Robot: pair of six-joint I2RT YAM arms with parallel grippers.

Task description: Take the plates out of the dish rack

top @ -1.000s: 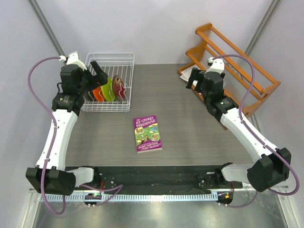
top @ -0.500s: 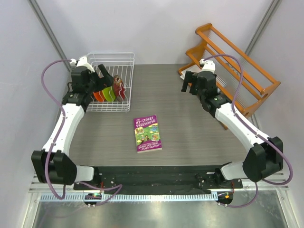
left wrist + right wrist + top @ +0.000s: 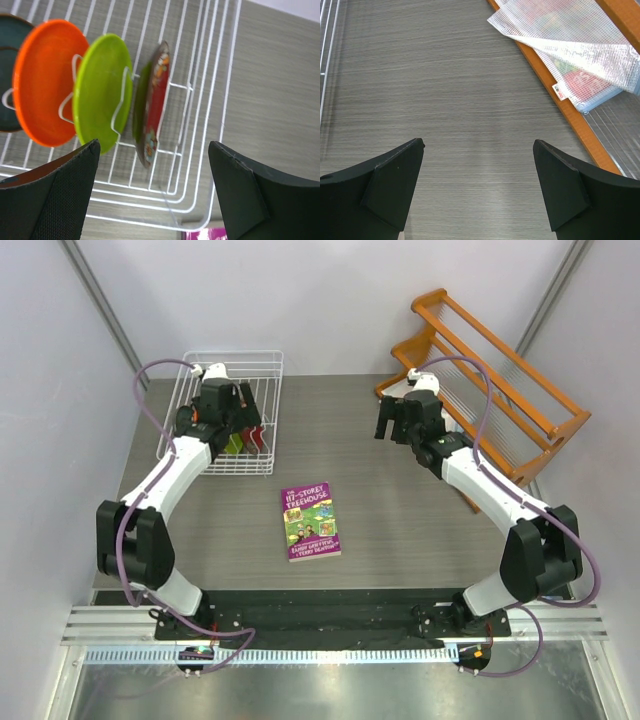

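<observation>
The white wire dish rack (image 3: 272,390) stands at the table's back left. In the left wrist view (image 3: 220,100) it holds the plates upright in a row: teal-blue (image 3: 6,95), orange (image 3: 42,80), lime green (image 3: 100,95) and dark red floral (image 3: 156,100). From the top, parts of all four plates show around the arm. My left gripper (image 3: 243,408) hangs open and empty above the rack (image 3: 155,185), jaws wide, the dark red plate between and below them. My right gripper (image 3: 392,420) is open and empty over bare table (image 3: 479,185).
A purple-and-green book (image 3: 310,521) lies flat mid-table; its corner shows in the left wrist view (image 3: 200,234). An orange wooden slatted rack (image 3: 490,370) stands at the back right, with a clear mesh pouch (image 3: 570,45) in it. Grey walls close both sides.
My left gripper has swung right from the rack's left side to above the plates. My right gripper has moved a little left and down. Both stay open.
</observation>
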